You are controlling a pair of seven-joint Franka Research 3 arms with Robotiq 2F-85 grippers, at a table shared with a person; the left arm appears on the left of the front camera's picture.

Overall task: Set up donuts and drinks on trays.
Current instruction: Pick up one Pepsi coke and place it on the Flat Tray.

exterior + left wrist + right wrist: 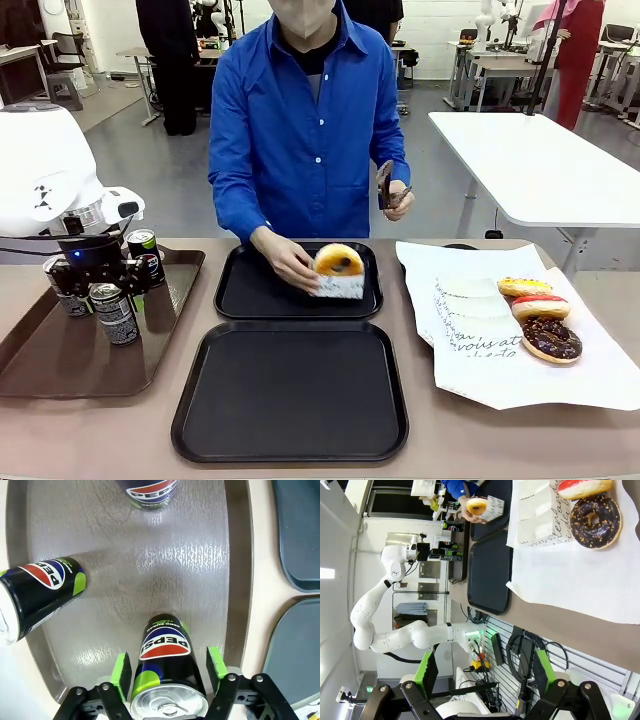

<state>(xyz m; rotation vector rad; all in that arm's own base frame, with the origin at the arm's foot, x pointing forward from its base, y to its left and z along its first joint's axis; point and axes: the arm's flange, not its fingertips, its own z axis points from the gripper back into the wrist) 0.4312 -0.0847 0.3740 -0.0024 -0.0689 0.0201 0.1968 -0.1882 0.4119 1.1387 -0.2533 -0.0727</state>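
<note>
My left gripper (100, 272) hangs over the brown tray (40, 365), where three drinks stand, one of them a dark can (113, 312). In the left wrist view its green pads (121, 674) flank an upright Pepsi can (165, 672), jaws open and close to its sides. A person's hand holds a glazed donut (338, 262) in a paper sleeve over the far black tray (240, 295). The near black tray (290, 392) is bare. Three donuts lie on white paper, among them a chocolate one (551, 339) (595, 514). My right gripper (487, 680) is open, holding nothing.
Two more cans (35, 592) (150, 490) stand on the brown tray around the flanked one. The person's other hand holds tongs (386, 185). White printed paper (480, 330) covers the table's right side. A white table (540, 160) stands behind.
</note>
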